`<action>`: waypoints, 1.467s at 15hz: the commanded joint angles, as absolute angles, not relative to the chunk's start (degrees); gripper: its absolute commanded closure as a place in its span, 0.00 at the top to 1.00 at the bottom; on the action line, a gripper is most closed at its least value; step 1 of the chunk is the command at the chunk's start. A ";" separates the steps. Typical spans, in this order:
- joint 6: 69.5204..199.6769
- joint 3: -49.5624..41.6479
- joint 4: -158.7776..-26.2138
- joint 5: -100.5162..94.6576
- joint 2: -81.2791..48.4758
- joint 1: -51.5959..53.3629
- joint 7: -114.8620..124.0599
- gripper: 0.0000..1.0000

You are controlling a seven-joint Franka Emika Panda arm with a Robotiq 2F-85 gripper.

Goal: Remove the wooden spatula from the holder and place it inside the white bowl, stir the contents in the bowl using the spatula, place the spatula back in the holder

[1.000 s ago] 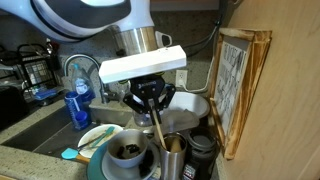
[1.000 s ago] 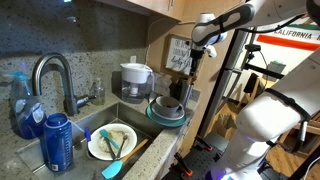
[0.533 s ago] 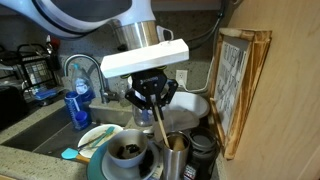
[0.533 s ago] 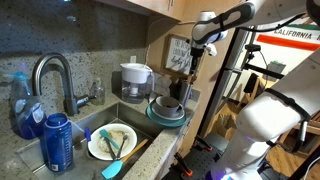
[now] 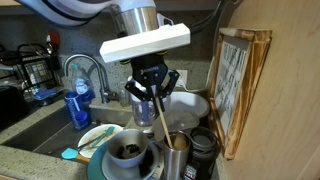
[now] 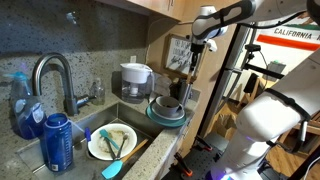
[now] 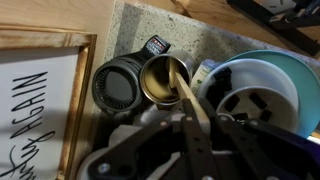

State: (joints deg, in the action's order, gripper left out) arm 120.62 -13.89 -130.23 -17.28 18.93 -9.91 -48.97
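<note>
My gripper [image 5: 152, 88] is shut on the wooden spatula [image 5: 159, 122], gripping its upper handle above the counter corner. The spatula hangs slanted, its lower end still inside the steel holder [image 5: 176, 156]. The white bowl [image 5: 128, 153], dark inside, sits on a teal plate just beside the holder. In the wrist view the spatula [image 7: 186, 92] runs from between my fingers [image 7: 160, 140] down into the holder [image 7: 152, 72], with the bowl [image 7: 228, 80] to its right. In an exterior view the gripper [image 6: 196, 42] is high above the bowl [image 6: 168, 106].
A black round-topped container [image 7: 118, 88] stands against the holder. A framed sign [image 5: 240, 85] leans on the wall close by. A shallow white dish [image 5: 97, 137] with a teal-handled utensil lies in the sink, near a blue bottle [image 5: 78, 106], a faucet [image 5: 85, 68] and a clear jug [image 6: 134, 80].
My gripper has risen with the spatula in it, drawing the spatula higher out of the holder.
</note>
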 commanded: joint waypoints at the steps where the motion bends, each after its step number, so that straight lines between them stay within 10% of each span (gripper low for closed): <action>1: 118.19 -13.04 -127.20 -19.04 18.38 -9.90 -47.25 0.04; 22: 99.81 -9.11 -107.29 -21.03 12.96 -6.51 -48.58 0.04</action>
State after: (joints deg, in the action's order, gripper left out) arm 102.95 -9.91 -112.03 -19.24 14.85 -7.10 -48.98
